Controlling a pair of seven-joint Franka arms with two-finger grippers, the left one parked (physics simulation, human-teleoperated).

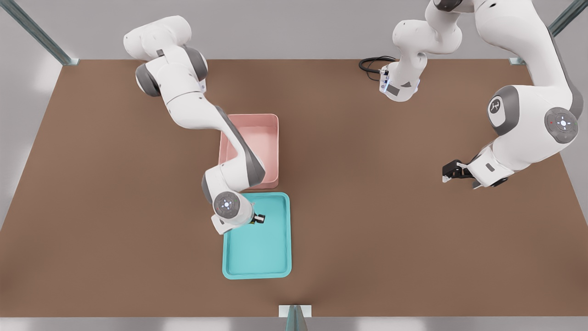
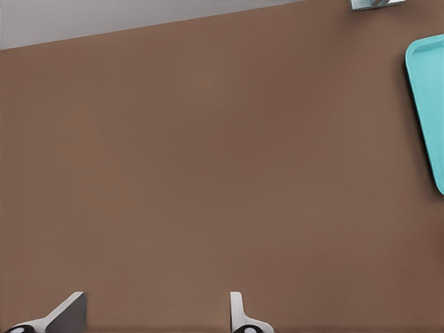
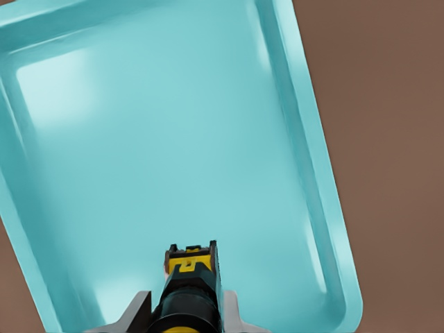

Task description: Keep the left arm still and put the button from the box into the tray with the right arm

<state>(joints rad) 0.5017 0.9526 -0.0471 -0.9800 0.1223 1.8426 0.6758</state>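
Observation:
The turquoise tray (image 1: 262,250) lies near the table's front edge, just in front of the pink box (image 1: 262,138). My right arm reaches over the box, and its gripper (image 1: 258,219) hangs above the far part of the tray. The gripper (image 3: 189,309) is shut on the button (image 3: 190,281), whose black-and-yellow body sticks out between the two fingers (image 3: 136,309) over the tray floor (image 3: 173,139). In the front view the button is only a dark speck at the gripper. The box floor that shows is bare; my arm covers part of it.
The parked arm stands at the front view's right, its black gripper (image 1: 452,171) low over the brown table (image 1: 367,230). A black cable (image 1: 373,62) lies at the table's back edge. One edge of the tray (image 2: 431,104) shows in the left wrist view.

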